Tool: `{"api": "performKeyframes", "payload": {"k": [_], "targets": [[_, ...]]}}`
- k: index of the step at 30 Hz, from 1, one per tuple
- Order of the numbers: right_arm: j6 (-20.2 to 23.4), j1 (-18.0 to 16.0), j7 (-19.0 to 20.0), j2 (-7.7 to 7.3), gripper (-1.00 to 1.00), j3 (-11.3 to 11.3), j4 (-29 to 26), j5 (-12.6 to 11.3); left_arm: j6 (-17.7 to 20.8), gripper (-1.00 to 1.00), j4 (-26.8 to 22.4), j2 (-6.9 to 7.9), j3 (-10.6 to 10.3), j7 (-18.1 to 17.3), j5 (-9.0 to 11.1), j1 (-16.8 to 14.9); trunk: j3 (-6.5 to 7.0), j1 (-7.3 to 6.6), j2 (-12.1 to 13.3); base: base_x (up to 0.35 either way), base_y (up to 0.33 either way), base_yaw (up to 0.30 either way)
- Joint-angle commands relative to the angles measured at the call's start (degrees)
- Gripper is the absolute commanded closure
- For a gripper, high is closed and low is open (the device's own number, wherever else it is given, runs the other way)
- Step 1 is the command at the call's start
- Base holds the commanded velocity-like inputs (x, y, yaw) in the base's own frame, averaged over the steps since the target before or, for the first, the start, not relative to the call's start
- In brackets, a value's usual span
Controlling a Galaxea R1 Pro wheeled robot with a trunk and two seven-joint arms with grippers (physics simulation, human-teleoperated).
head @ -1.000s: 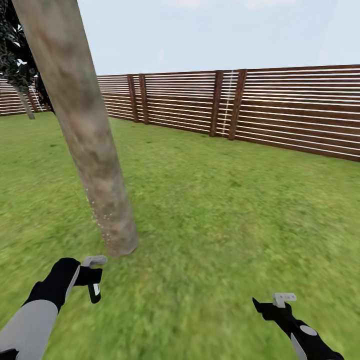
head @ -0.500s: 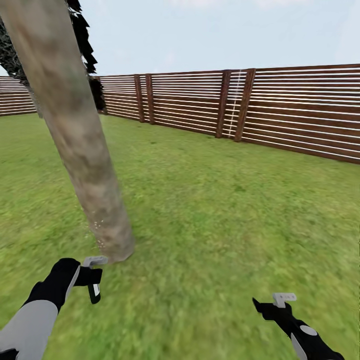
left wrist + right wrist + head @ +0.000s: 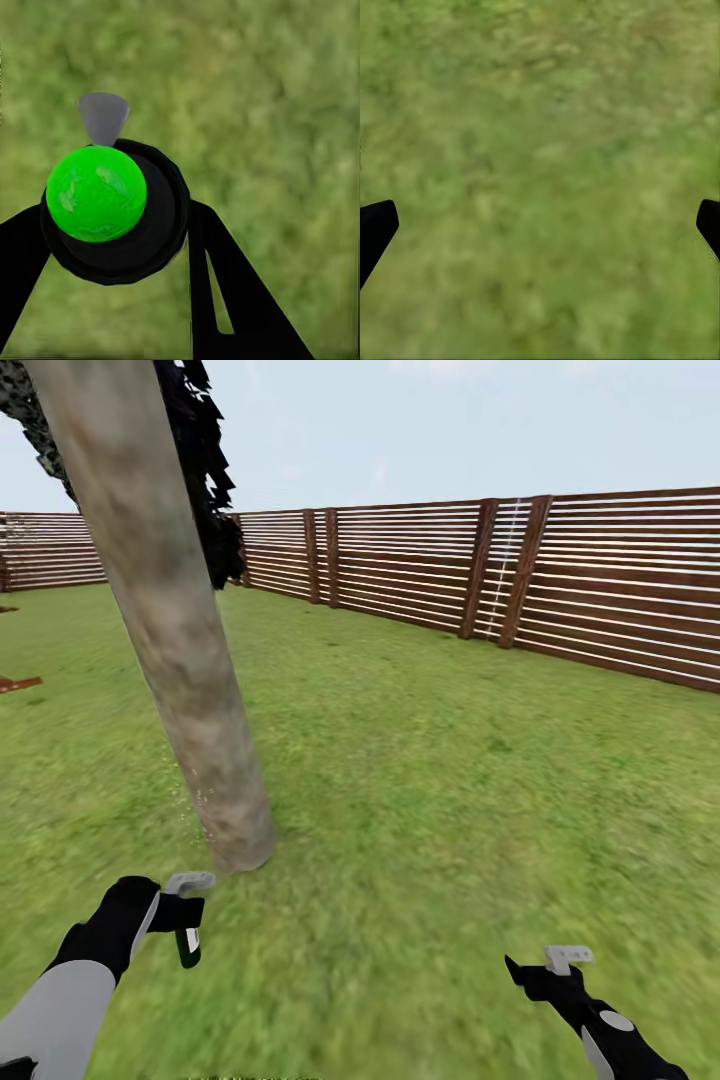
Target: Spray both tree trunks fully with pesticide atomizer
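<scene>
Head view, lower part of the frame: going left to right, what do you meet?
Left pincer shut on the pesticide atomizer → base of the tree trunk → open stretch of grass lawn → right pincer.

Upright black atomizer (image 3: 188,932) near leaning trunk (image 3: 175,630)

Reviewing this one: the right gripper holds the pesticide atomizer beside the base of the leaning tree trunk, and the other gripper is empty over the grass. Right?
Not quite: the left gripper holds the pesticide atomizer, as the head view shows; its fingers flank the bottle in the left wrist view. The right gripper is the empty one, open over the grass. The atomizer does sit near the tree trunk base.
</scene>
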Motion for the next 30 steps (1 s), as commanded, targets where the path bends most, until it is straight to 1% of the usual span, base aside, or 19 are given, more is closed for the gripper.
{"api": "performKeyframes", "payload": {"k": [1, 4, 10, 15, 19, 21, 23, 24, 25, 27, 28, 30], "targets": [[-0.25, -0.04, 0.37, 0.02, -1.0, -0.49, 0.04, 0.5, 0.19, 1.0, -0.06, -0.05, 0.25, -0.49, -0.6, -0.06, -0.05, -0.01, -0.02, 0.0, -0.271, 0.271], [-0.25, -0.04, 0.37, 0.02, -1.0, -0.49, 0.04, 0.5, 0.19, 1.0, -0.1, -0.04, 0.25, -0.43, -0.6, -0.06, -0.05, -0.01, -0.02, 0.073, -0.263, 0.271], [-0.25, -0.04, 0.37, 0.02, -1.0, -0.49, 0.04, 0.5, 0.19, 1.0, -0.07, -0.04, 0.25, -0.42, -0.65, -0.06, -0.05, -0.01, -0.02, 0.215, -0.199, 0.254], [-0.25, -0.04, 0.37, 0.01, -1.0, -0.49, 0.04, 0.5, 0.19, 1.0, -0.2, -0.02, 0.54, -0.44, -0.64, -0.06, -0.03, -0.01, -0.02, 0.064, -0.124, 0.016], [-0.25, -0.04, 0.37, 0.0, -1.0, -0.49, 0.04, 0.5, 0.91, 1.0, -0.97, 0.52, 0.9, -0.86, -0.53, -0.5, 0.14, -0.01, -0.02, 0.003, -0.008, -0.18], [-0.25, -0.04, 0.37, -0.02, -1.0, -0.49, 0.04, 0.5, 2.88, 1.0, -1.13, 0.82, 0.9, -1.05, -0.56, -1.81, 0.21, -0.01, -0.02, 0.0, -0.001, -0.119], [-0.25, -0.04, 0.37, -0.05, -1.0, -0.49, 0.04, 0.5, 9.21, 1.0, -2.12, 1.13, 0.6, -1.12, -0.66, -6.4, 0.23, -0.01, -0.02, 0.0, 0.0, -0.035], [-0.25, -0.04, 0.37, -0.06, -1.0, -0.49, 0.04, 0.5, 11.16, 1.0, -2.94, 1.47, 0.47, -1.17, -0.67, -8.22, 0.24, -0.01, -0.02, 0.0, 0.0, -0.012], [-0.25, -0.04, 0.37, -0.06, -1.0, -0.49, 0.04, 0.5, 12.29, 1.0, -4.0, 1.89, 0.41, -1.19, -0.68, -9.45, 0.24, -0.01, -0.02, 0.0, 0.0, -0.006], [-0.25, -0.04, 0.37, -0.07, -1.0, -0.49, 0.04, 0.5, 13.34, 1.0, -6.74, 2.85, 0.36, -1.2, -0.62, -10.56, 0.24, -0.01, -0.02, -0.095, 0.0, -0.002], [-0.25, -0.04, 0.37, -0.06, -1.0, -0.49, 0.04, 0.5, 13.63, 1.0, -7.92, 3.42, 0.25, -1.21, -0.6, -10.77, 0.24, -0.01, -0.02, -0.294, 0.0, 0.0], [-0.25, -0.04, 0.37, -0.05, -1.0, -0.49, 0.04, 0.5, 13.55, 1.0, -8.19, 3.5, 0.13, -1.27, -0.6, -10.28, 0.24, -0.01, -0.02, -0.23, 0.0, 0.0]]}}
